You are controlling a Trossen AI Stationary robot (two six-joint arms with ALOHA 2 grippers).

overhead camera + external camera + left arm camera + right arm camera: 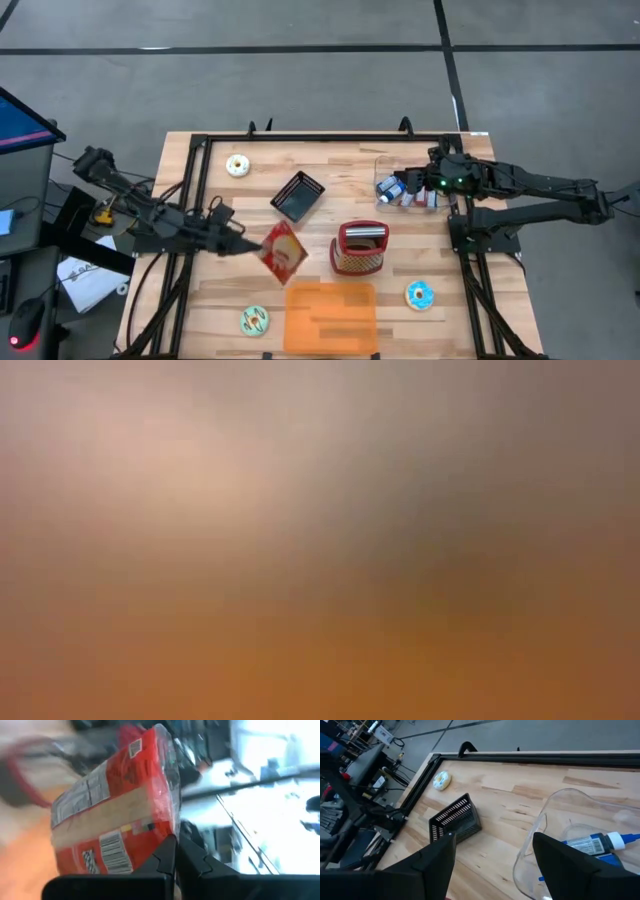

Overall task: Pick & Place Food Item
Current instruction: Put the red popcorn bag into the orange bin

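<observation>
A red food packet point(283, 250) with white labels and barcodes point(115, 815) sticks out beyond my left gripper point(250, 245), which is shut on it near the table's left middle. A red basket point(358, 248) stands to its right. An orange tray point(330, 315) lies at the near edge. My right gripper point(495, 865) hangs open at the back right, over a clear container point(560, 835), with nothing between its fingers. The low view is a blur. My left gripper pinches the packet's crimped edge point(172, 827) between its two shut fingers point(160, 857), only at their free ends. The fingers come level from the table's left side. The packet juts out past the fingertips, tilted, and looks lifted above the table.
A black mesh basket point(298, 195) stands upright mid-table. A white donut point(237, 165) sits at the far left, a green one point(254, 320) at the near left, a blue one point(420, 295) at the near right. The clear container holds a blue-and-white tube point(595, 842).
</observation>
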